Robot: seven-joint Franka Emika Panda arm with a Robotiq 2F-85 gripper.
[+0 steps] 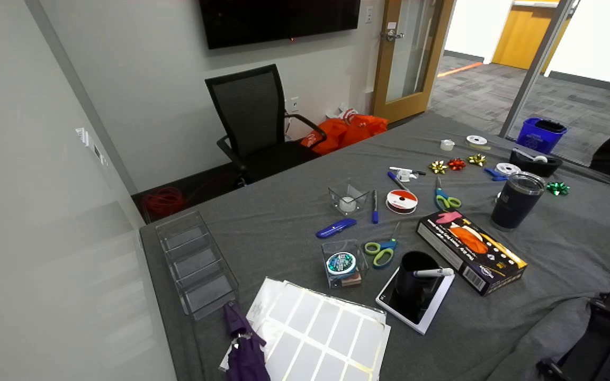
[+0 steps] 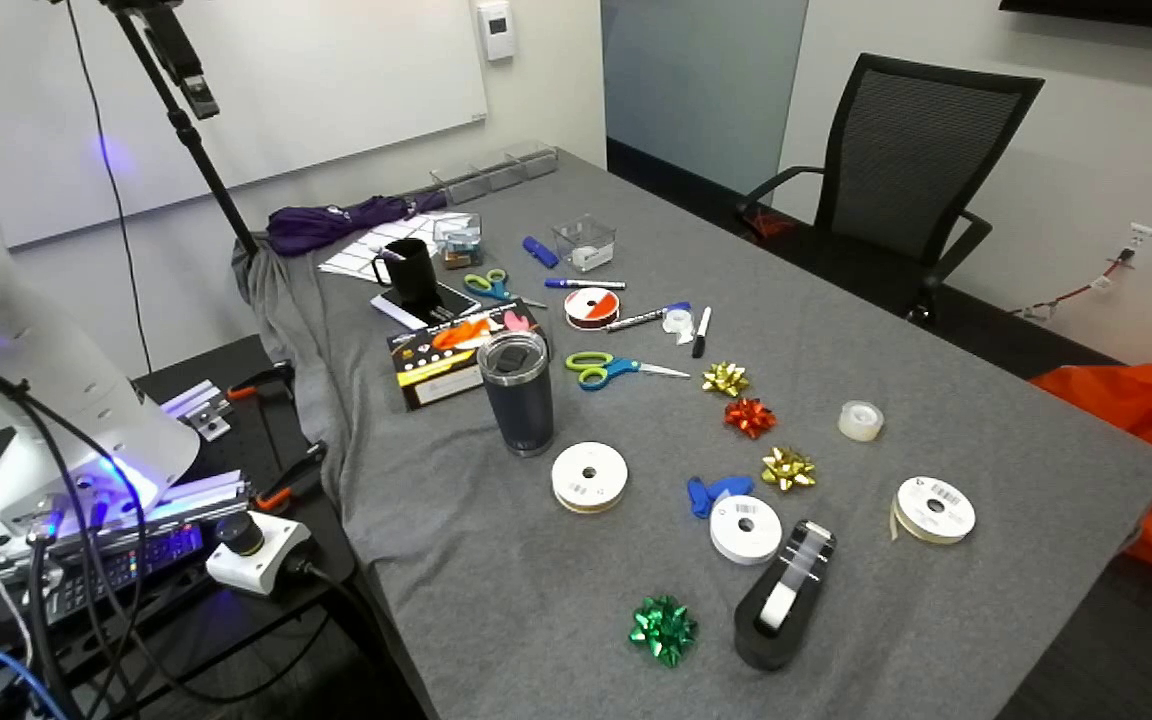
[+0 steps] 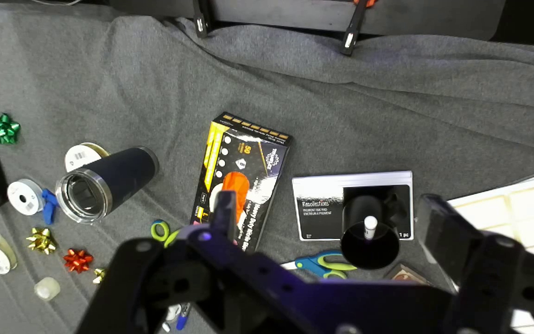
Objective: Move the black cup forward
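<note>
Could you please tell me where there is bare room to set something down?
One bare patch of grey cloth lies between the clear divided tray and the flared clear dish. Another lies between the dark tumbler, the green bow and the robot-side table edge. It is crowded around the black cup: ink pad beneath, glove box and scissors close by.

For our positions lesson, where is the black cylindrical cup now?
In the wrist view, the cup stands right of centre on a rectangular black-and-white ink pad, with a black cardboard glove box to its left.
</note>
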